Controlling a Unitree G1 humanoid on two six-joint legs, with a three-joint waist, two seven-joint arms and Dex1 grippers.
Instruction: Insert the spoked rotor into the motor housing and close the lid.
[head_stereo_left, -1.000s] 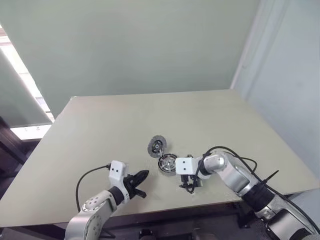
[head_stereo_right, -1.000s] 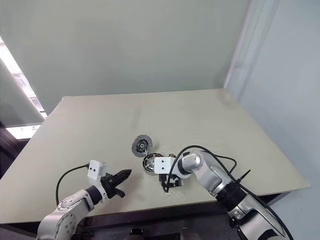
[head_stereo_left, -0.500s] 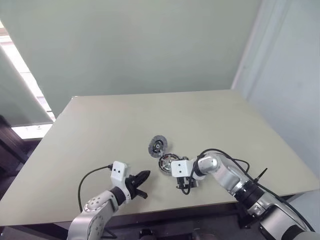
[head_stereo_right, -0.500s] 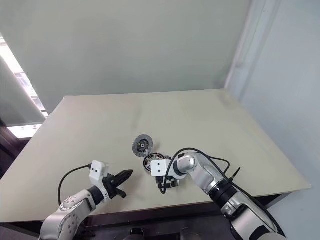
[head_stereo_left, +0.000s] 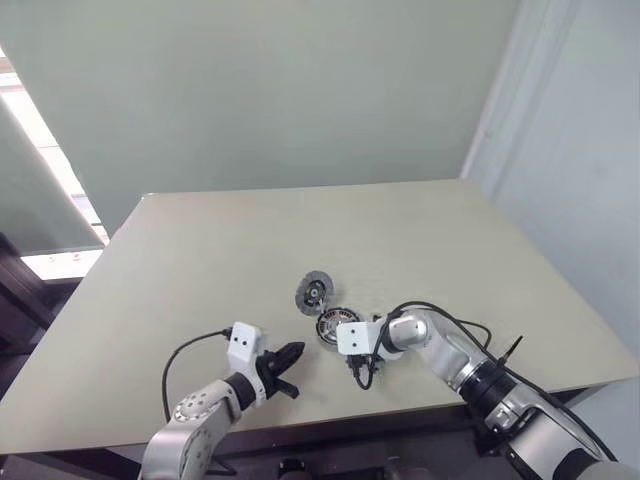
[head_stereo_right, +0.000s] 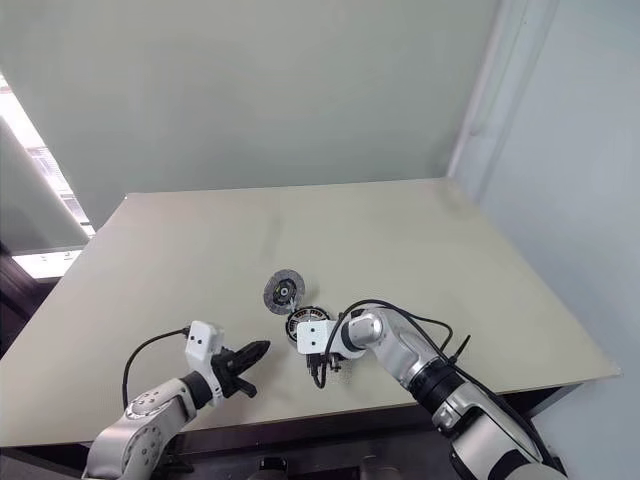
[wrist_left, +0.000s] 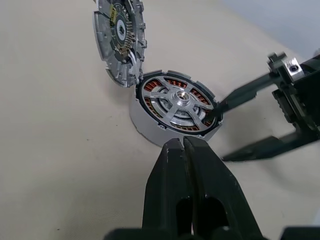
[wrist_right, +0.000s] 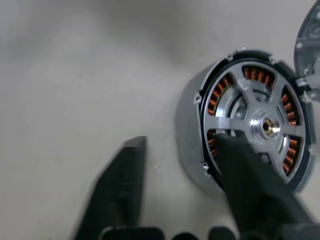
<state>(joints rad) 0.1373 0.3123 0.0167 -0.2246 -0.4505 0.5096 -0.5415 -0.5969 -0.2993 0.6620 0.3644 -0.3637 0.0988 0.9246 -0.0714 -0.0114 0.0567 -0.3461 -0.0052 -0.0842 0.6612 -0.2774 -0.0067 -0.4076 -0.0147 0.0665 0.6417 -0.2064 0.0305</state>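
The motor housing (wrist_left: 144, 124) lies flat on the table with copper windings showing around its rim. The spoked rotor (wrist_left: 180, 98) sits inside it. The lid (wrist_left: 119, 36) stands tilted on edge against the housing's far side. My right gripper (wrist_left: 220, 134) straddles the housing's rim, its jaws apart: one fingertip (wrist_right: 227, 145) rests on the rotor's edge, the other (wrist_right: 131, 150) is down on the table outside the wall, clear of it. My left gripper (wrist_left: 182, 144) is shut and empty, hovering just short of the housing's near side.
The beige table (head_stereo_left: 200, 260) stretches wide around the parts. Its front edge runs close behind both arms. A black cable loops off the right wrist (head_stereo_left: 440, 310). A grey wall stands beyond the far edge.
My right gripper has slid left and down onto the housing, and its jaws have narrowed from wide open. The left gripper has stayed put and shut.
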